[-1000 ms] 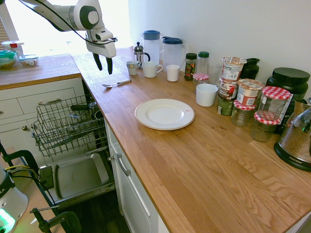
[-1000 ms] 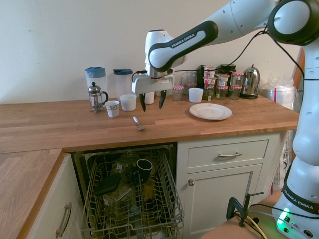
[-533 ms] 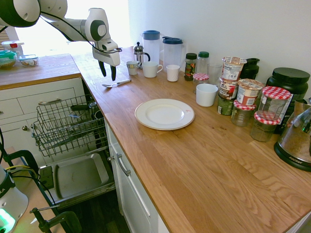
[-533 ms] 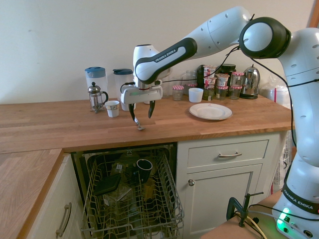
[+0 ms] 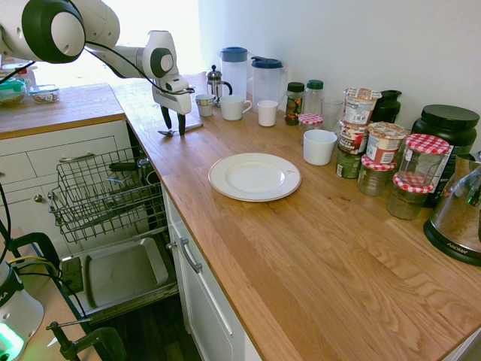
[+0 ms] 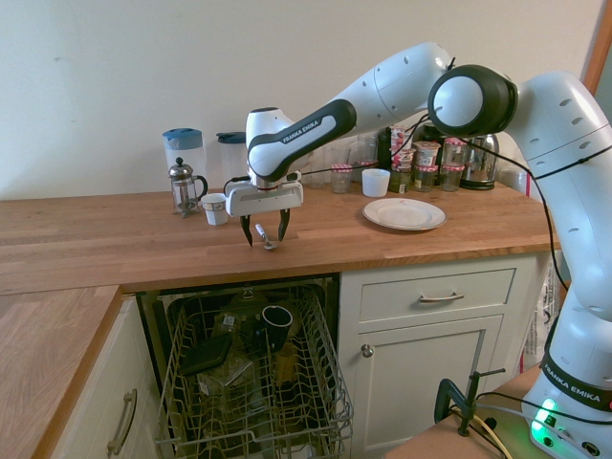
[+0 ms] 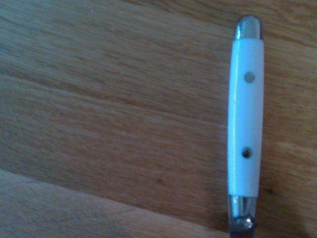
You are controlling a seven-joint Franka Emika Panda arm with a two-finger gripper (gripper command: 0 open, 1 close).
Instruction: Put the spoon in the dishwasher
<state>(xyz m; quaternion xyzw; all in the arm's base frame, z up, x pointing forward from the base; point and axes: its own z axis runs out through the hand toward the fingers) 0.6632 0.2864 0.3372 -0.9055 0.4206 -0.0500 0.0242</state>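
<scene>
The spoon (image 5: pixel 192 125) lies flat on the wooden counter near its edge, above the dishwasher (image 5: pixel 105 194). In the wrist view the spoon (image 7: pixel 245 124) shows a white handle with two rivets and metal ends. My gripper (image 5: pixel 173 129) is open and points down, with one finger on each side of the spoon (image 6: pixel 267 244), low over the wood. From the other side the gripper (image 6: pixel 265 238) straddles it without closing. The dishwasher (image 6: pixel 253 382) stands open below, its wire rack pulled out with a dark cup and other items in it.
A white plate (image 5: pixel 254 177) lies further along the counter. Mugs (image 5: pixel 234 107), a French press (image 5: pixel 216 83) and two jugs (image 5: pixel 234 68) stand by the wall behind the spoon. Jars (image 5: pixel 383 150) and a kettle (image 5: pixel 460 218) crowd the far end. The dishwasher door (image 5: pixel 120 274) hangs down.
The arm has swung along the counter and come down, bringing the open gripper from a little above the counter to straddle the spoon. The spoon has not moved.
</scene>
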